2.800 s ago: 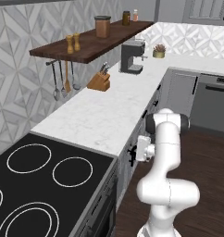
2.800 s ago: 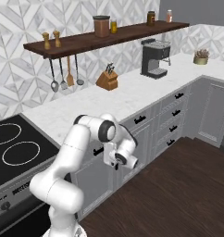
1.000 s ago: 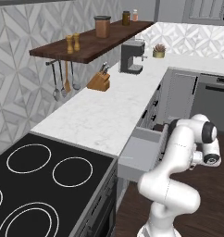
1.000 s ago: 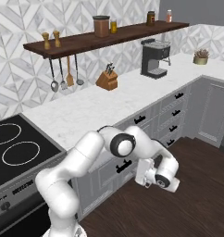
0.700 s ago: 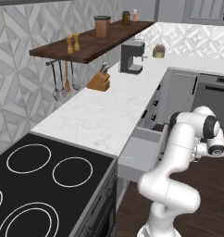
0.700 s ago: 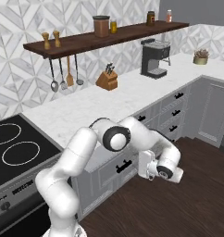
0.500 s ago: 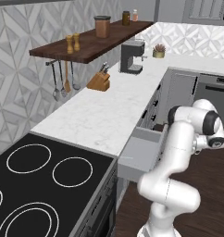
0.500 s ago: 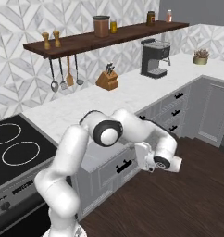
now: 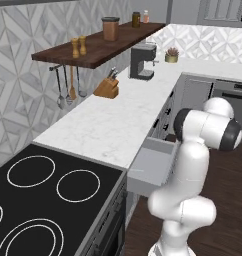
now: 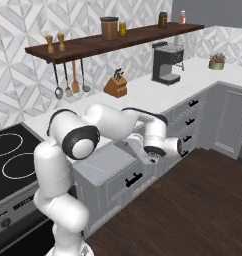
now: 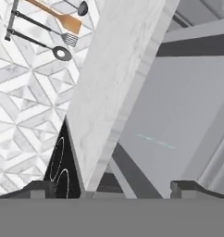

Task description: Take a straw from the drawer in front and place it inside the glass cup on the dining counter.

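Note:
The drawer (image 9: 152,165) stands pulled out from under the marble worktop; its flat front with a black handle (image 10: 134,180) faces the room. In the hand view I look down into the drawer's grey floor (image 11: 178,106), where a thin pale straw (image 11: 155,141) lies flat. My gripper (image 11: 114,190) hovers to the right of it, open, its fingertips (image 11: 40,189) wide apart with nothing between them. My hand (image 10: 163,146) sits just off the drawer's right end at about worktop height. The glass cup and the dining counter are out of view.
The marble worktop (image 9: 118,120) overhangs the drawer's back. A black cooktop (image 9: 48,200) lies to the left. A knife block (image 10: 116,86), a coffee machine (image 10: 166,62) and hanging utensils (image 10: 68,80) stand along the wall. More grey drawers (image 10: 190,122) and a dark wood floor (image 10: 193,210) lie to the right.
The drawer, shut in the earliest frames, stands pulled out. Over the last second my hand rose from low in front of the cabinets to the drawer's right end, staying open.

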